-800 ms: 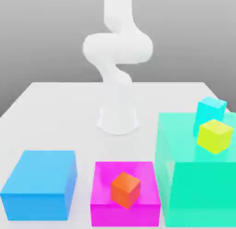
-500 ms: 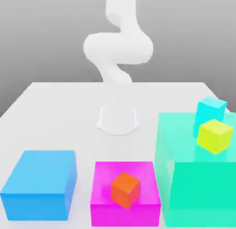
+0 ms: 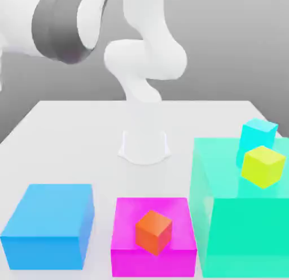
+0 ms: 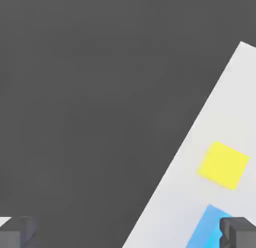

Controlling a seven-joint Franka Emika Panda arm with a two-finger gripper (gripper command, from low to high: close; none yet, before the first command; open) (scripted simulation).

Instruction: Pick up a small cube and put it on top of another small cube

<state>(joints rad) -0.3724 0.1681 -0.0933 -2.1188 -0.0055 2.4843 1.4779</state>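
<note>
The small warm-yellow cube [image 4: 223, 165] lies on the white table near its edge, seen in the hand view with a corner of the blue block [image 4: 209, 228] beside it. My gripper [image 4: 127, 234] is open, its two dark fingertips [image 4: 239, 231] spread wide, high above the table and off to the side of the cube over the dark floor. It holds nothing. The small orange-red cube [image 3: 153, 232] sits on top of the large magenta block [image 3: 127, 239] at the front of the exterior view.
A large blue block [image 3: 48, 225] stands at the exterior view's left front. A tall teal block [image 3: 242, 233] on the exterior view's right carries a cyan cube [image 3: 258, 135] and a lime-yellow cube [image 3: 262, 166]. The arm's base [image 3: 145, 146] stands mid-table.
A grey-and-white arm link has swung into the exterior view's upper left. None of the cubes or blocks has moved.
</note>
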